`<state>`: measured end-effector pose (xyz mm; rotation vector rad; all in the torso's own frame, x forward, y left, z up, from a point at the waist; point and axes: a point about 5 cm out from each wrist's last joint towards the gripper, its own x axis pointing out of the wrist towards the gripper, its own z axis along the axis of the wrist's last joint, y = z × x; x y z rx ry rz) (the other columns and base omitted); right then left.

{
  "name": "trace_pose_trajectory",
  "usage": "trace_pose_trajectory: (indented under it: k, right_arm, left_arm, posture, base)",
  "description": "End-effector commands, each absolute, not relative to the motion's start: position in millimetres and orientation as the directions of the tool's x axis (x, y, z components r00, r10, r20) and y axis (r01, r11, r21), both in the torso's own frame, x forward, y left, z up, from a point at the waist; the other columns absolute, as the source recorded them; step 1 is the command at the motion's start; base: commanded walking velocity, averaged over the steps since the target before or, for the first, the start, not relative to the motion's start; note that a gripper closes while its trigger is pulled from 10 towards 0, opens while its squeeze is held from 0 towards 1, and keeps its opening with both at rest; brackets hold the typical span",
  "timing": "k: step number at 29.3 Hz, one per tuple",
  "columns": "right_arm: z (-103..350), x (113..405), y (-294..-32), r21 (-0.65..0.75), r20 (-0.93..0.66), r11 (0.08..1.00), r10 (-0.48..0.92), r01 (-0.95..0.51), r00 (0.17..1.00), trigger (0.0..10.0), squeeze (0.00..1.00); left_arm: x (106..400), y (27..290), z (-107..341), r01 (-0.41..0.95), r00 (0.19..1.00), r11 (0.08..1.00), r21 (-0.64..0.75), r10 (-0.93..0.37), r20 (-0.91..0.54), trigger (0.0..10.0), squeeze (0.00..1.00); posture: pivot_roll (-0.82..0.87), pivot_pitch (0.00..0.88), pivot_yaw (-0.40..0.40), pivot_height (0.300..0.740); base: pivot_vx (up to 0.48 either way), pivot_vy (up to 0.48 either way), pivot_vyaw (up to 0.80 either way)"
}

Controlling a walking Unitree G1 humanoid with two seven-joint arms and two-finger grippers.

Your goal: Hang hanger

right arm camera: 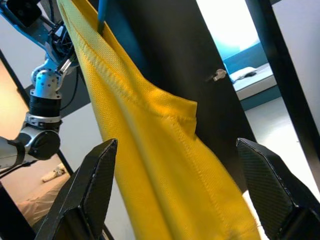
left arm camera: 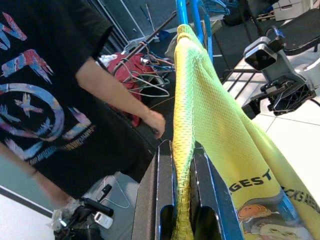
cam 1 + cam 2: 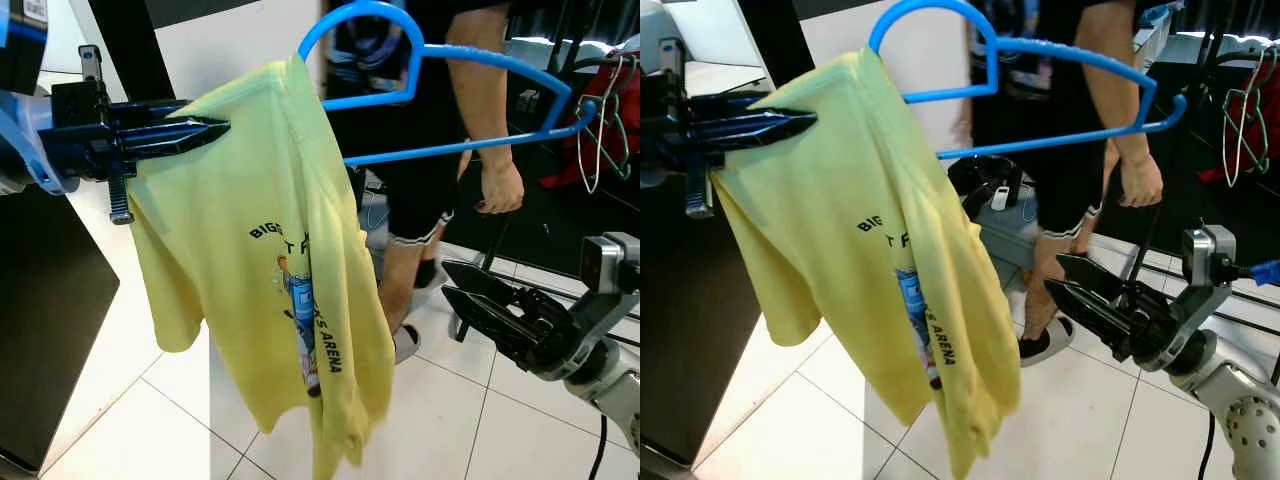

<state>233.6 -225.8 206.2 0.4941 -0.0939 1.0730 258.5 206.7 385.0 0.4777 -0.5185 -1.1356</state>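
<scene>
A blue plastic hanger is held up in the air, its hook at the top. A yellow printed T-shirt droops from its left shoulder, hanging askew. My left gripper is high on the left, shut on the shirt's upper edge where it covers the hanger end. In the left wrist view its fingers pinch the yellow fabric. My right gripper is low on the right, open, pointing at the shirt's lower part without touching it. The shirt shows beyond its spread fingers.
A person in a black shirt and shorts stands close behind the hanger, one hand hanging down. A dark cabinet stands at the left. Wire hangers and red cloth are at the far right. White tiled floor lies below.
</scene>
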Motion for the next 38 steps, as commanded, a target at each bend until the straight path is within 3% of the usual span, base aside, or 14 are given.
trace_pose_trajectory:
  k: [1, 15, 20, 34, 38]
  right_arm:
    - [208.8, 231.6, -216.2, 0.333, 0.319, 0.33, 0.842, -0.883, 0.435, 10.0, 0.0]
    - [211.1, 227.9, -195.0, 0.332, 0.318, 0.231, 0.885, -0.915, 0.339, 10.0, 0.0]
    - [211.1, 229.4, -170.7, 0.325, 0.321, 0.171, 0.905, -0.93, 0.278, 10.0, 0.0]
    - [211.2, 232.3, -169.7, 0.319, 0.31, 0.19, 0.905, -0.929, 0.291, 10.0, 0.0]
    - [217.0, 232.6, -186.8, 0.312, 0.332, 0.235, 0.881, -0.921, 0.337, 10.0, 0.0]
  left_arm:
    - [255.0, 204.7, 386.9, 0.727, 0.297, 0.336, 0.599, -0.94, 0.168, 10.0, 0.0]
    - [251.1, 196.7, 390.7, 0.742, 0.246, 0.306, 0.597, -0.952, 0.183, 10.0, 0.0]
    - [249.6, 195.4, 393.7, 0.746, 0.228, 0.299, 0.595, -0.954, 0.194, 10.0, 0.0]
    - [247.4, 195.7, 396.7, 0.748, 0.218, 0.296, 0.595, -0.955, 0.201, 10.0, 0.0]
    - [242.9, 197.5, 397.9, 0.757, 0.2, 0.277, 0.592, -0.961, 0.192, 10.0, 0.0]
  posture:
    - [-0.07, 0.0, 0.083, 0.74]
    - [-0.07, 0.0, 0.084, 0.74]
    - [-0.06, 0.0, 0.088, 0.74]
    - [-0.06, 0.0, 0.089, 0.74]
    - [-0.06, 0.0, 0.09, 0.74]
  base:
    - [0.0, 0.0, 0.0]
    - [0.0, 0.0, 0.0]
    - [0.0, 0.0, 0.0]
    - [0.0, 0.0, 0.0]
    - [0.0, 0.0, 0.0]
